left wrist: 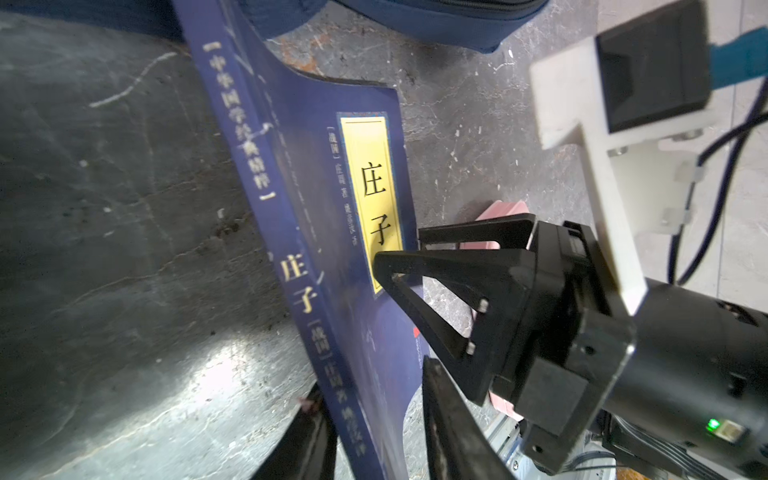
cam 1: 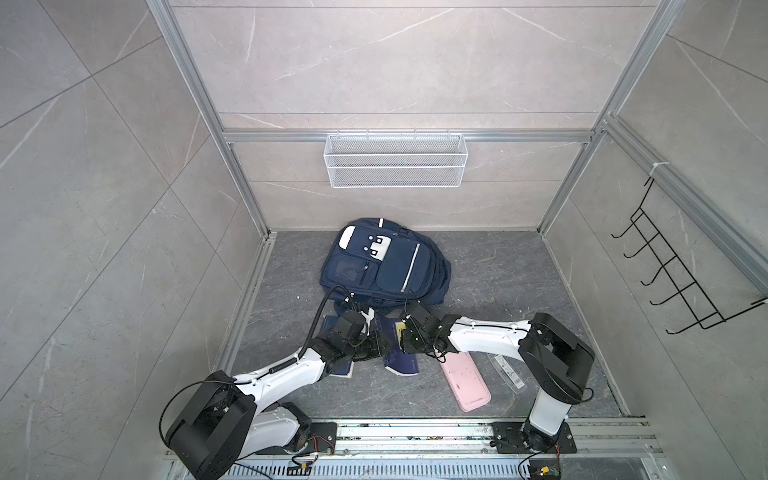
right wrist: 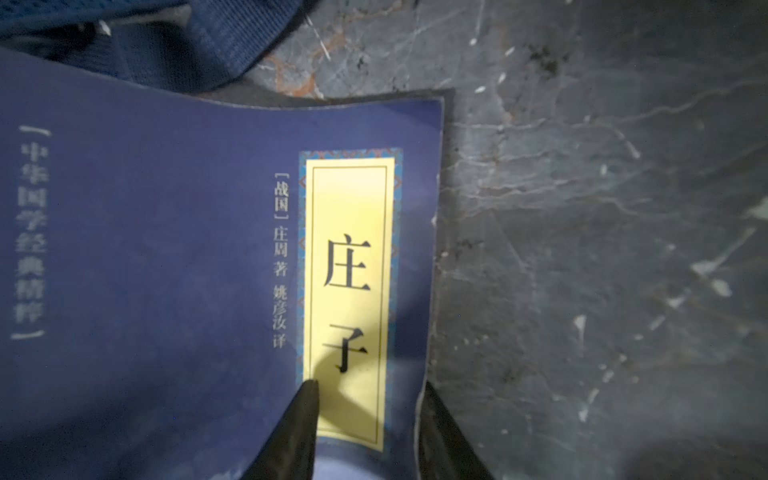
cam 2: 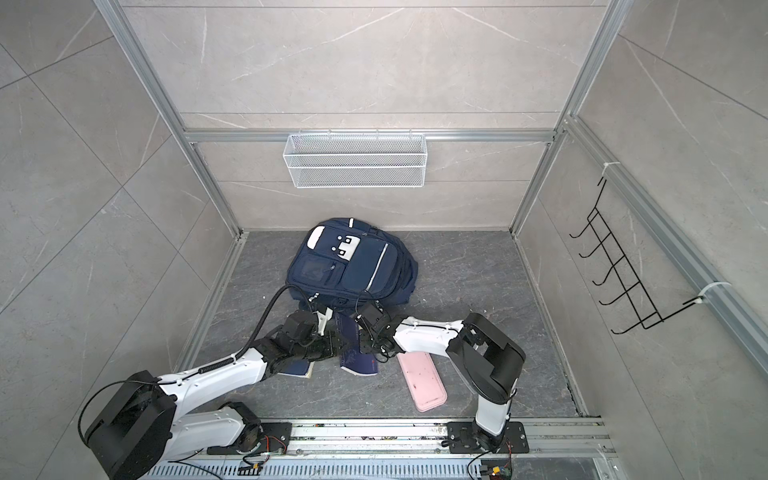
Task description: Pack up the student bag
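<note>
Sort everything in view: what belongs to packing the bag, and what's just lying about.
Job in hand: student bag, blue book, second blue book, pink case, probably the clear packet.
Lying about: wire basket, hook rack.

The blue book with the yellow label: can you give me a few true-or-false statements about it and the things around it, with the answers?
1. The blue book is already inside the student bag. False: it is outside, in front of the bag.
2. The right gripper has the book's edge between its fingers. True.
3. The left gripper has a finger on each side of the same book. True.
4. The pink case lies on top of the bag. False: it lies on the floor, apart from the bag.
</note>
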`<move>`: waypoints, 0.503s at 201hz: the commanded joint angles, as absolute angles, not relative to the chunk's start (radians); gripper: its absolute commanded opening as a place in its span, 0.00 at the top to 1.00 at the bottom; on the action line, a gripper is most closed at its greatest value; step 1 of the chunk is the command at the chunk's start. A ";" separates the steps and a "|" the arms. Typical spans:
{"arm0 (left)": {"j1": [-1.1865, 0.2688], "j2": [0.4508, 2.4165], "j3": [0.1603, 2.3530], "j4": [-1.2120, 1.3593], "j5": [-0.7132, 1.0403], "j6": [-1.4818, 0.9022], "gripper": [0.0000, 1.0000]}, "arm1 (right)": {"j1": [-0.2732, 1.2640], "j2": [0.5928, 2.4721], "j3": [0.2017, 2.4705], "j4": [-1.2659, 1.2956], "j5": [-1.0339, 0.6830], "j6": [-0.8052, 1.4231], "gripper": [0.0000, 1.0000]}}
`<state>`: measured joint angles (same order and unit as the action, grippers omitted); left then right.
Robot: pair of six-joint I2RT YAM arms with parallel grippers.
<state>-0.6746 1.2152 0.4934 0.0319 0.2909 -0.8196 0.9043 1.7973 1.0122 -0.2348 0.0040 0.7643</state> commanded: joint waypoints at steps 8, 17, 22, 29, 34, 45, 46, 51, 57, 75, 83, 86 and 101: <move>-0.684 1.213 0.533 0.061 0.275 -0.823 0.70 | 0.933 1.836 0.968 -0.300 -0.065 0.776 0.60; -0.684 1.212 0.530 0.052 0.271 -0.823 0.73 | 0.933 1.835 0.968 -0.303 -0.063 0.774 0.60; -0.685 1.209 0.529 0.048 0.269 -0.822 0.74 | 0.933 1.833 0.966 -0.304 -0.062 0.774 0.60; -0.685 1.205 0.529 0.040 0.266 -0.821 0.77 | 0.933 1.832 0.966 -0.305 -0.060 0.773 0.59; -0.684 1.202 0.531 0.035 0.264 -0.819 0.80 | 0.933 1.829 0.966 -0.305 -0.057 0.774 0.58; -0.682 1.196 0.534 0.022 0.258 -0.813 0.83 | 0.934 1.824 0.966 -0.308 -0.054 0.773 0.57; -0.682 1.195 0.535 0.021 0.259 -0.813 0.84 | 0.933 1.823 0.966 -0.308 -0.054 0.773 0.57; -0.683 1.194 0.537 0.016 0.258 -0.810 0.88 | 0.933 1.821 0.968 -0.311 -0.052 0.772 0.56; -0.681 1.194 0.542 0.010 0.261 -0.807 0.93 | 0.934 1.818 0.971 -0.314 -0.049 0.773 0.55; -0.678 1.203 0.566 -0.010 0.276 -0.792 1.00 | 0.932 1.800 0.983 -0.325 -0.044 0.774 0.49; -0.678 1.207 0.577 -0.015 0.284 -0.788 1.00 | 0.930 1.783 0.995 -0.337 -0.038 0.769 0.47; -0.679 1.208 0.581 -0.016 0.289 -0.785 1.00 | 0.928 1.775 0.998 -0.341 -0.034 0.767 0.46; -0.677 1.206 0.604 -0.027 0.307 -0.771 1.00 | 0.920 1.724 1.016 -0.374 -0.008 0.753 0.40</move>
